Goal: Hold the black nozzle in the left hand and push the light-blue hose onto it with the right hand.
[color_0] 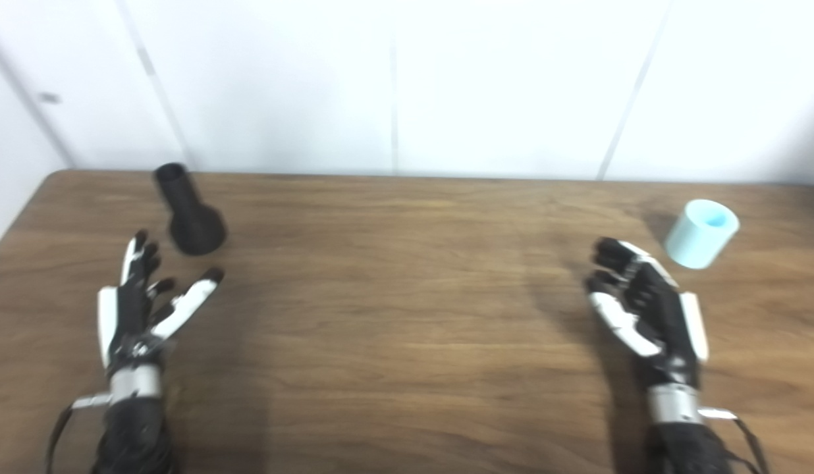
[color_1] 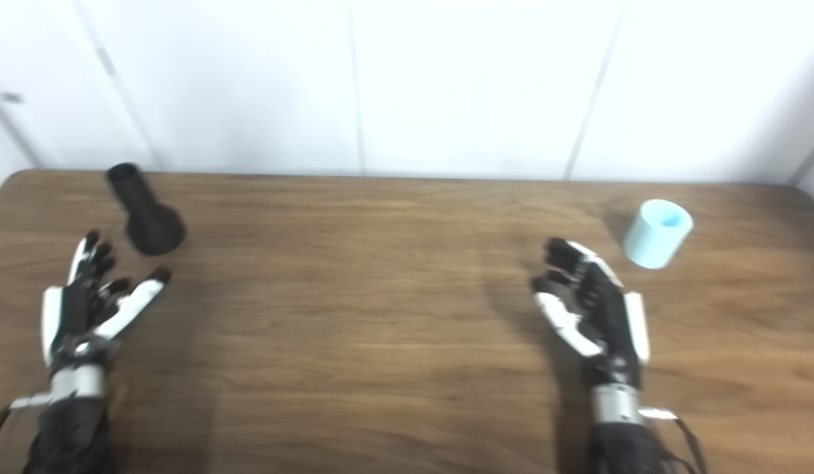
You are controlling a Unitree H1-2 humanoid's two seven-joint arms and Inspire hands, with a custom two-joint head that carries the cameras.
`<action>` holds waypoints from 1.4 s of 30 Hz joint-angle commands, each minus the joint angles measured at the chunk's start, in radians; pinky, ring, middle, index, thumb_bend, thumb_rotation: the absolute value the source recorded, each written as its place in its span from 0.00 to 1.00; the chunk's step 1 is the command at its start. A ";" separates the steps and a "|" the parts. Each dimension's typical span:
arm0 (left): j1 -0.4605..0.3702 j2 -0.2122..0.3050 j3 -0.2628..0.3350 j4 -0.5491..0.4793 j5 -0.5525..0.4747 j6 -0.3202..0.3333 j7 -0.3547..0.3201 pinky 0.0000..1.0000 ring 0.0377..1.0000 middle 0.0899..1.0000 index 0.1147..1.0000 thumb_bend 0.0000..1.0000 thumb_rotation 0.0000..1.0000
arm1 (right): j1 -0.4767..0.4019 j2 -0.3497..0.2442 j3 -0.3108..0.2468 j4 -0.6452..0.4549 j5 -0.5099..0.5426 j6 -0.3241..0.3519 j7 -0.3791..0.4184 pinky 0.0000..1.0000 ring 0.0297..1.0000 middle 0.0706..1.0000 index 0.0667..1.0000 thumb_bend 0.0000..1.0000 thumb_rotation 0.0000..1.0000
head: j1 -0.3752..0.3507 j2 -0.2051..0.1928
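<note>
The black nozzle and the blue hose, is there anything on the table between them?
No. Between the black nozzle and the blue hose there is only bare wooden table, seen in both eye views.

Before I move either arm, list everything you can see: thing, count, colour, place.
black nozzle: one, black, far left of the table, standing upright, wide end down, beyond the left hand, untouched.
light-blue hose: one short piece, light blue, far right of the table, beyond the right hand, untouched.
table: one, brown wood grain, filling the lower picture.
wall: white panels behind the table.
left hand: one, black and white, open, near left, holding nothing.
right hand: one, black and white, open, near right, holding nothing.
</note>
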 commanded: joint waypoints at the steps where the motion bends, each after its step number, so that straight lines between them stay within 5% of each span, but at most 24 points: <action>1: -0.023 0.015 -0.009 0.035 0.028 -0.023 0.015 0.95 0.95 0.94 0.99 1.00 0.49 | 0.003 -0.026 -0.015 0.043 0.024 -0.059 0.023 0.72 0.77 0.76 0.73 0.22 0.04 | 0.045 -0.003; 5: -0.040 0.020 -0.030 0.073 0.097 -0.018 0.066 1.00 0.96 0.92 0.97 1.00 0.53 | -0.009 -0.053 -0.028 0.077 0.073 -0.078 0.056 0.76 0.80 0.79 0.75 0.20 0.04 | 0.130 -0.011; 8: -0.052 0.015 -0.039 0.092 0.112 -0.020 0.088 0.91 0.95 0.94 0.98 1.00 0.53 | -0.014 -0.072 -0.034 0.082 0.083 -0.075 0.067 0.79 0.82 0.79 0.76 0.19 0.14 | 0.194 -0.016; 14: -0.078 0.004 -0.049 0.117 0.146 0.008 0.127 0.85 0.93 0.96 0.99 1.00 0.53 | -0.015 -0.082 -0.045 0.039 0.084 -0.021 0.060 0.61 0.70 0.69 0.66 0.34 0.50 | 0.284 -0.029; 19: -0.099 -0.001 -0.048 0.149 0.159 0.025 0.150 0.84 0.93 0.97 1.00 1.00 0.55 | -0.017 -0.089 -0.050 0.028 0.021 0.000 0.032 0.52 0.64 0.65 0.61 0.45 0.61 | 0.328 -0.039; 31: -0.127 0.001 -0.066 0.189 0.185 0.067 0.174 0.78 0.89 0.94 0.98 1.00 0.53 | -0.024 -0.092 -0.072 0.042 0.048 0.028 0.039 0.47 0.60 0.61 0.57 0.70 0.64 | 0.364 -0.065; 34: -0.138 0.012 -0.061 0.216 0.181 0.044 0.183 0.80 0.89 0.94 0.96 1.00 0.53 | -0.023 -0.095 -0.069 0.045 0.034 0.020 0.036 0.47 0.60 0.62 0.57 0.71 0.66 | 0.364 -0.065; 42: -0.142 0.035 -0.034 0.261 0.138 -0.143 0.218 0.84 0.90 0.91 0.96 1.00 0.54 | -0.025 -0.091 -0.070 0.050 0.043 0.021 0.039 0.45 0.59 0.60 0.56 0.77 0.67 | 0.359 -0.072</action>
